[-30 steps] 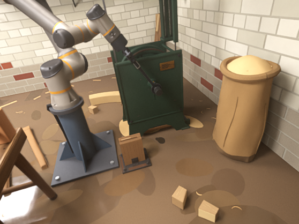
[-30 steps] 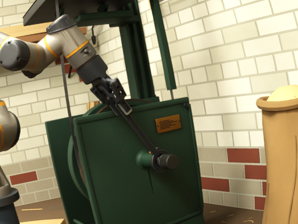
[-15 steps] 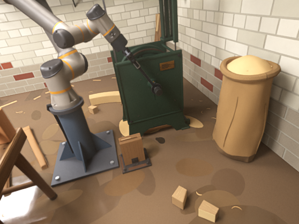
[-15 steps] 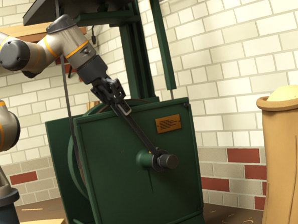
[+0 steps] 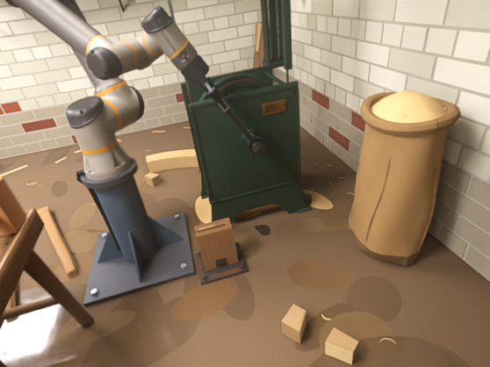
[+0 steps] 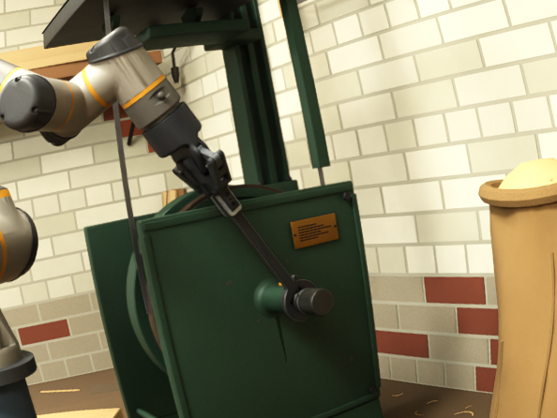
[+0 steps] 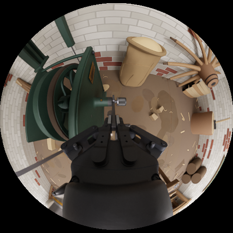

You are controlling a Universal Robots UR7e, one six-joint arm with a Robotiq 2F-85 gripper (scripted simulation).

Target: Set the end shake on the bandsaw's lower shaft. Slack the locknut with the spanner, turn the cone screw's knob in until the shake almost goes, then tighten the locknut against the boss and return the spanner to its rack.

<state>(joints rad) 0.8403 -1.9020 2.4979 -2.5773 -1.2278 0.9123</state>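
Note:
The spanner has its jaw on the locknut, between the green boss and the dark knurled knob on the bandsaw's front panel. Its handle slants up and to the left. I grip the upper end of that handle in my closed gripper. From the wrist camera the spanner runs straight away from my fingers to the locknut, with the knob just right of it.
The bandsaw's cabinet edge and blade stand close beside my wrist. The wooden spanner rack stands on the floor by the robot's base plate. A tall sawdust sack stands to the right. Wood blocks lie on the floor.

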